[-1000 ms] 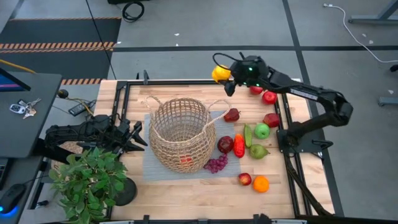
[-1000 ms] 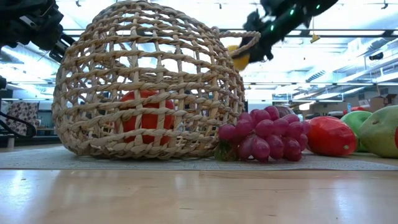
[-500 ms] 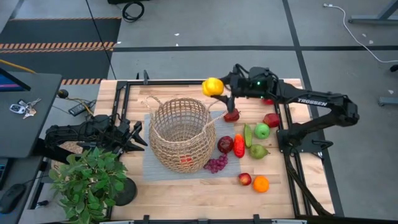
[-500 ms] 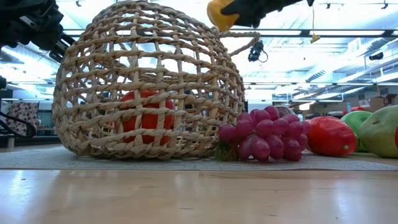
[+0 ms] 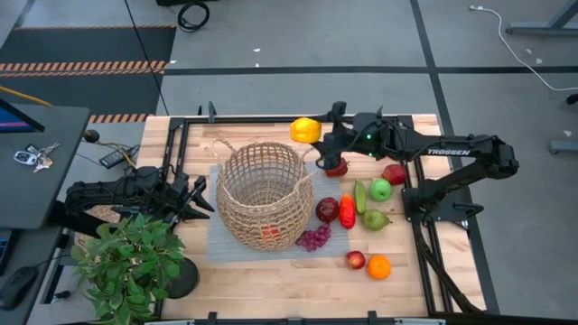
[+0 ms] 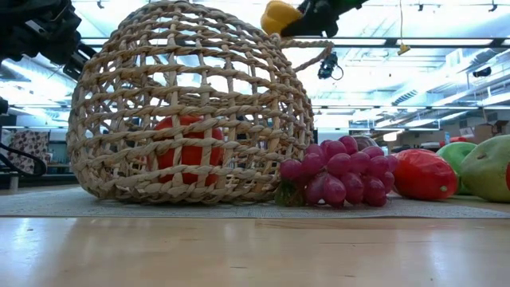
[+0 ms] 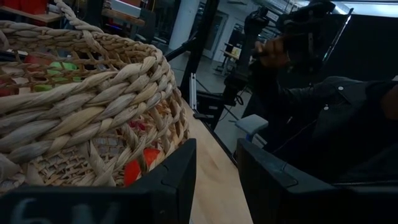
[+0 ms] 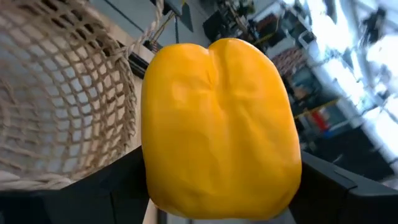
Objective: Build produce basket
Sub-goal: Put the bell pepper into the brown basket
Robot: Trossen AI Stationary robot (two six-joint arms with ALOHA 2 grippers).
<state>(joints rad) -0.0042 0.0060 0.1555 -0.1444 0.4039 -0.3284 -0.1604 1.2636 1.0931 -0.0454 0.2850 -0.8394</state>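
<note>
The tan wicker basket (image 5: 262, 194) stands on a grey mat (image 5: 221, 246) with a red-orange fruit (image 6: 188, 147) inside. My right gripper (image 5: 323, 135) is shut on a yellow pepper (image 5: 305, 129), in the air just beyond the basket's far right rim. My left gripper (image 5: 200, 194) waits part shut and level at the basket's left side (image 7: 93, 118), holding nothing. More produce lies on the table to the right of the basket: purple grapes (image 5: 313, 238), a red chili (image 5: 347, 212), a green apple (image 5: 380, 190), a pear (image 5: 375, 219) and an orange (image 5: 378, 267). My right gripper pinches the yellow pepper between its two fingers, one on each side (image 8: 155, 186) of it. The fingers come nearly level from the table's right side. The pepper (image 6: 279, 14) is lifted clear, higher than the basket's top.
A potted green plant (image 5: 126, 262) stands at the near left corner. A dark red fruit (image 5: 336, 167) lies under my right arm. A black frame (image 5: 176, 135) runs round the table top. Keys and a dark panel (image 5: 36, 162) lie off the table's left.
My right gripper has carried the yellow pepper from the table's far edge toward the left and a little nearer, up to the basket's far right rim. It has risen slightly and rolled about its pointing line. Its hold on the pepper is unchanged.
</note>
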